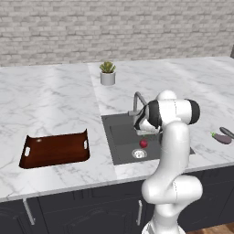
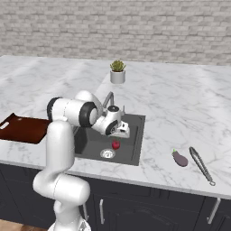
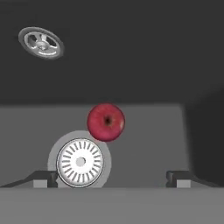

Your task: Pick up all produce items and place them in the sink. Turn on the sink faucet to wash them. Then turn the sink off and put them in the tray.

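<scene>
A round red fruit [image 1: 143, 143] [image 2: 116, 144] [image 3: 106, 122] lies on the floor of the dark sink [image 1: 121, 137] [image 2: 92, 142], right beside the silver drain [image 3: 80, 162]. My gripper [image 1: 144, 132] [image 2: 121, 133] [image 3: 111, 177] hangs open just above it, with nothing between its fingers. The purple vegetable with a green tip [image 1: 221, 138] [image 2: 180, 158] rests on the counter to the right of the sink. The grey gooseneck faucet [image 1: 137, 103] [image 2: 108, 99] stands at the sink's back edge, behind my hand. The reddish-brown tray [image 1: 55, 151] [image 2: 22, 128] sits on the counter to the left.
A potted succulent [image 1: 108, 73] [image 2: 117, 71] stands behind the sink. A long grey utensil [image 2: 201, 165] [image 1: 227, 132] lies right of the purple vegetable. A brick wall closes the back of the marble counter [image 1: 50, 105].
</scene>
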